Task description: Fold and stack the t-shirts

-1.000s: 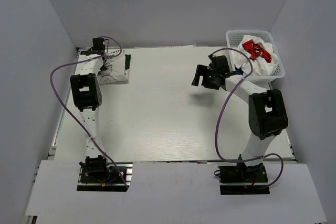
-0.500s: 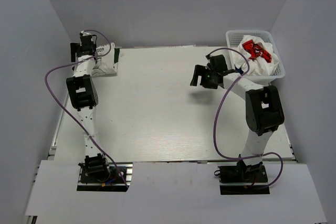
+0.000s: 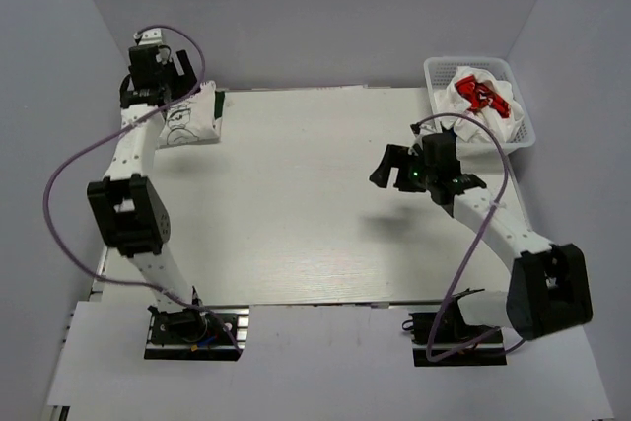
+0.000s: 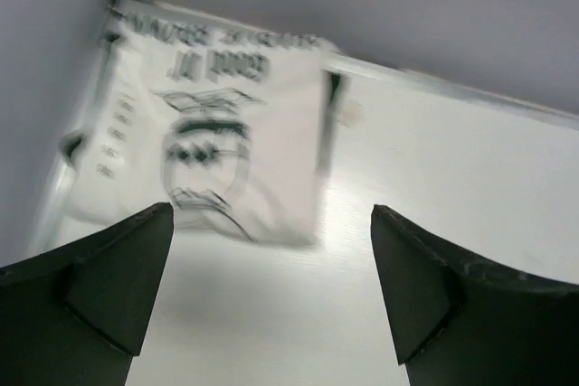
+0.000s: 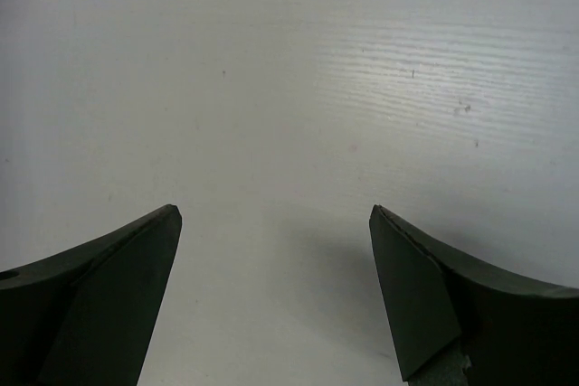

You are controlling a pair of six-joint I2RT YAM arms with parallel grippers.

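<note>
Left arm lifted clear of the folded white t-shirt with black line drawing (image 3: 190,122), left in the far-left table (image 3: 296,214) corner, probably as stack base. Left gripper (image 4: 271,214) spread, empty. Right gripper (image 3: 389,167), spread and empty, swung off the white plastic mesh basket (image 3: 434,81) holding the red-printed white t-shirt (image 3: 480,94).

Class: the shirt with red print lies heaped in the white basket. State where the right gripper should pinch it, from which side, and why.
Pinch a raised fold atop the red-print shirt, probably coming straight down. It lies crumpled in a heap, and the basket walls would block a sideways approach by the right gripper.
</note>
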